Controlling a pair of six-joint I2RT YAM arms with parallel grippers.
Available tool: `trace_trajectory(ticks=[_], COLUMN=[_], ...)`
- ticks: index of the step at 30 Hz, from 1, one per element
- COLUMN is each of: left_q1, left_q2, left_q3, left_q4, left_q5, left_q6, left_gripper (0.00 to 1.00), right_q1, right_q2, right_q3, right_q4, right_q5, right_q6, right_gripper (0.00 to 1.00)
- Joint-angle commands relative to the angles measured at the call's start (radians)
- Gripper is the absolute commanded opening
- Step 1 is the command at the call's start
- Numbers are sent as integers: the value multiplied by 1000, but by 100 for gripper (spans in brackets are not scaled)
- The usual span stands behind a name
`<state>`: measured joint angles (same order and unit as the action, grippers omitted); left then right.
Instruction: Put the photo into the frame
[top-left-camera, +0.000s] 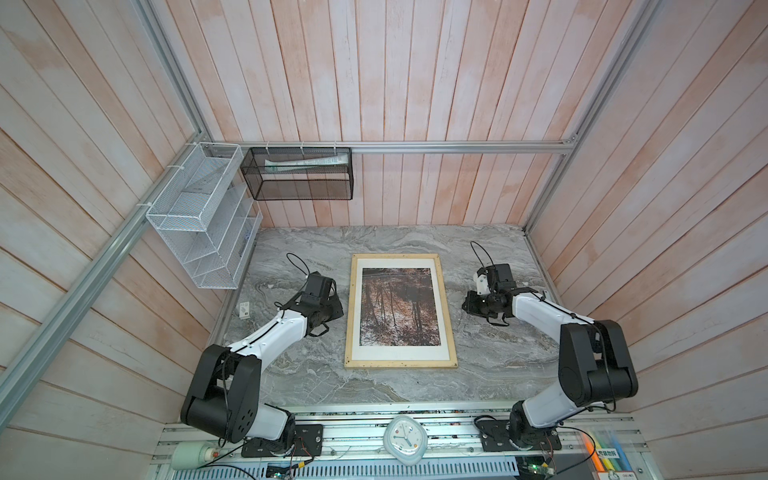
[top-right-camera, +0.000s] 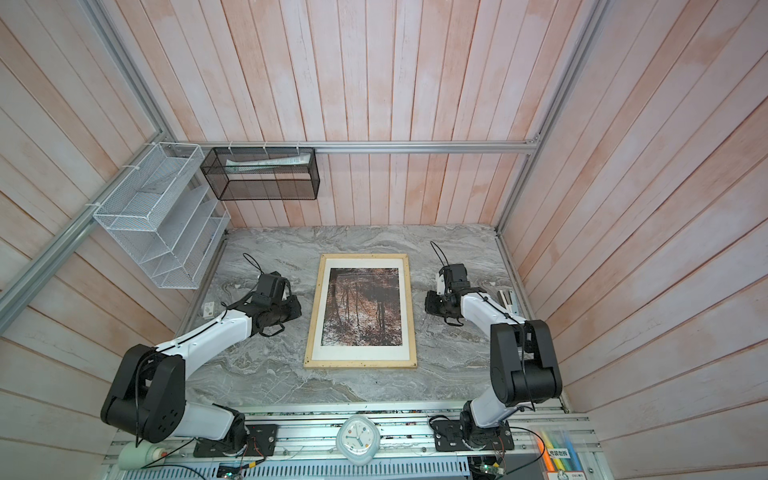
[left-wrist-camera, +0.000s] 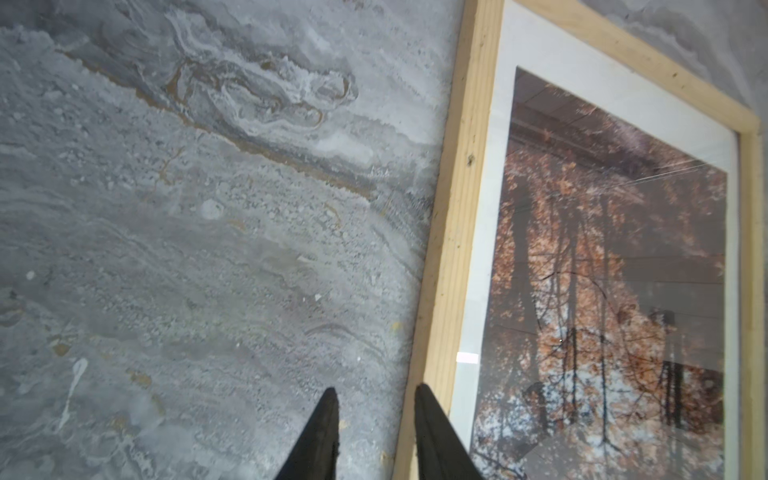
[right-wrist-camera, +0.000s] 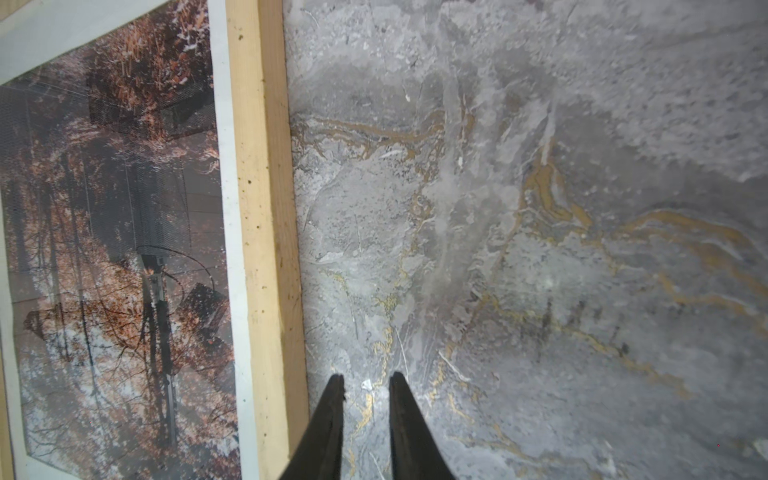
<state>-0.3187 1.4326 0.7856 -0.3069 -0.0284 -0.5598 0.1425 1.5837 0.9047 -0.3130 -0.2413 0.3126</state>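
Frame: the frame (top-left-camera: 401, 363) lies flat mid-table (top-left-camera: 498, 353), its long axis running from the robot's side toward the back wall, one long slat facing each arm.
Photo: the photo (top-left-camera: 401, 307) sits inside the frame, showing through the white mat (top-left-camera: 399, 263) (so the task looks done).
Left claw: the left gripper (left-wrist-camera: 374, 392) is slightly spread and pinches nothing. The slat lies just inboard of it, and contact cannot be told.
Right claw: the right gripper (right-wrist-camera: 366, 378) shows a narrow gap and is empty over bare table, with the slat just inboard.
Nearer arm: the left, by a shade.
Coming move: probably each arm closing its claw on its slat.
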Motion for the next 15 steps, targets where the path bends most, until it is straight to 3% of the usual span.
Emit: trace_trajectory(ticks=[1, 11, 15], left_q1=[-25, -159, -182], left_q2=[-38, -46, -52], left_q3=[-54, -143, -159], left_q4=[-21, -11, -21], left_q5=[-44, -117, -98], left_q6=[-42, -153, -176], left_gripper=[31, 27, 25], right_q1=[5, -16, -27], right_q2=[18, 181, 235], right_q3=[31, 155, 203], right_q4=[11, 13, 17], right_q5=[-16, -53, -66], right_q6=[-16, -101, -118], right_gripper=[20, 13, 9])
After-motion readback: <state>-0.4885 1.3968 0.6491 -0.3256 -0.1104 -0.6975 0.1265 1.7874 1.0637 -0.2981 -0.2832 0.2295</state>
